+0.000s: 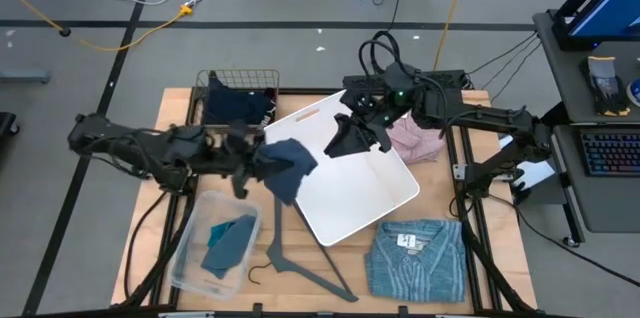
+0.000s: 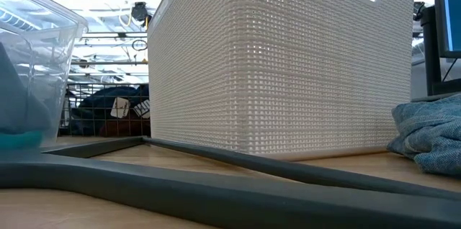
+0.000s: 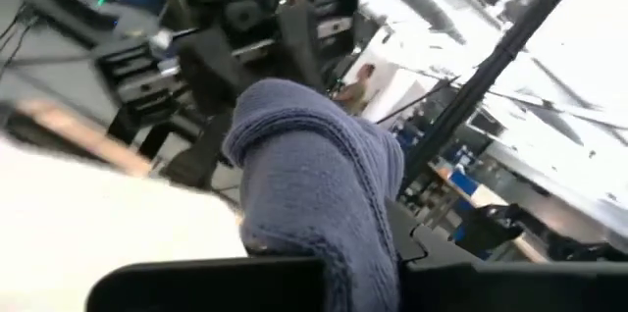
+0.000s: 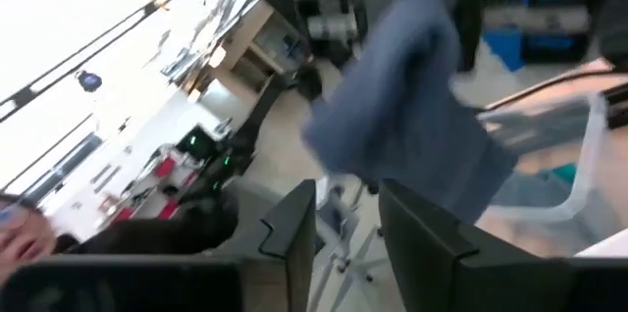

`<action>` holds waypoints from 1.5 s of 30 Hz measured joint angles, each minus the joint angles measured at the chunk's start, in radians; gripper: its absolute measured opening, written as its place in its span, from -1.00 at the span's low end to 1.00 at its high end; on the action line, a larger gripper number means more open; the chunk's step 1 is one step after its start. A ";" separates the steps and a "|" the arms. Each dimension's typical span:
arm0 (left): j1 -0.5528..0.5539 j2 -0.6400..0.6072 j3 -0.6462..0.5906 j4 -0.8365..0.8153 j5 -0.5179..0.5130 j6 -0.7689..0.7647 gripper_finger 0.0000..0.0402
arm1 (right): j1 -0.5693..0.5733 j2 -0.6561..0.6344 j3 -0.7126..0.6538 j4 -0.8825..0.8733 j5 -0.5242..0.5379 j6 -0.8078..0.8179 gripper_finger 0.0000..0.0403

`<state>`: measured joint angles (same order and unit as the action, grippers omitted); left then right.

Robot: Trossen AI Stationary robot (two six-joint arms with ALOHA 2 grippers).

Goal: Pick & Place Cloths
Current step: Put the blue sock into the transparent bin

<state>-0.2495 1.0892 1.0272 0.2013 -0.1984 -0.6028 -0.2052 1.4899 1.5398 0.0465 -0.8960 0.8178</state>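
Note:
A slate-blue cloth [image 1: 291,166] hangs in the air over the left rim of the white woven basket [image 1: 375,203], with my left gripper [image 1: 258,158] shut on it. In the left wrist view the cloth [image 3: 314,165] bulges out past my fingers. My right gripper [image 1: 342,141] stands open over the basket, just right of the cloth and apart from it. Its two fingers [image 4: 294,229] are spread with nothing between them, and the cloth [image 4: 402,126] lies beyond their tips. A pink cloth [image 1: 415,140] lies right of the basket and a blue striped shirt [image 1: 415,258] lies at the near right. My left gripper pinches a bunched part of the slate-blue cloth [image 3: 329,248] between its two fingers, several layers gathered together. The fingers come about level from the table's left. The cloth bulges past the fingertips and droops below them, slack and lifted clear of table and basket.
A wire basket [image 1: 237,86] with navy cloth stands at the far left. A clear plastic bin [image 1: 190,258] holding a teal cloth [image 1: 228,243] sits near left. A grey hanger [image 1: 300,266] lies in front of the white basket [image 2: 288,63].

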 joint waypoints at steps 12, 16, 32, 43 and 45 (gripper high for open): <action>-0.200 -0.109 -0.001 -0.332 -0.243 -0.461 -0.95 | -0.031 -0.006 0.000 -0.018 -0.167 -0.097 -0.39; -0.255 -0.111 -0.001 -0.430 -0.259 -0.639 -0.95 | -0.047 -0.021 0.000 -0.022 -0.181 -0.202 -0.41; -0.433 -0.101 -0.001 -0.854 -0.229 -1.258 -0.95 | -0.138 -0.217 -0.001 -0.437 0.146 -0.795 -0.42; -0.460 -0.101 -0.001 -1.061 -0.019 -1.484 -0.95 | -0.139 -0.337 -0.001 -0.657 0.431 -0.916 -0.42; -0.460 -0.095 -0.001 -1.098 0.018 -1.516 -0.95 | -0.138 -0.346 -0.001 -0.663 0.445 -0.920 -0.42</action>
<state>-0.7091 0.9946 1.0260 -0.8963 -0.1809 -2.1185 -0.3435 1.1438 1.5391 -0.6167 -0.4508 -0.1020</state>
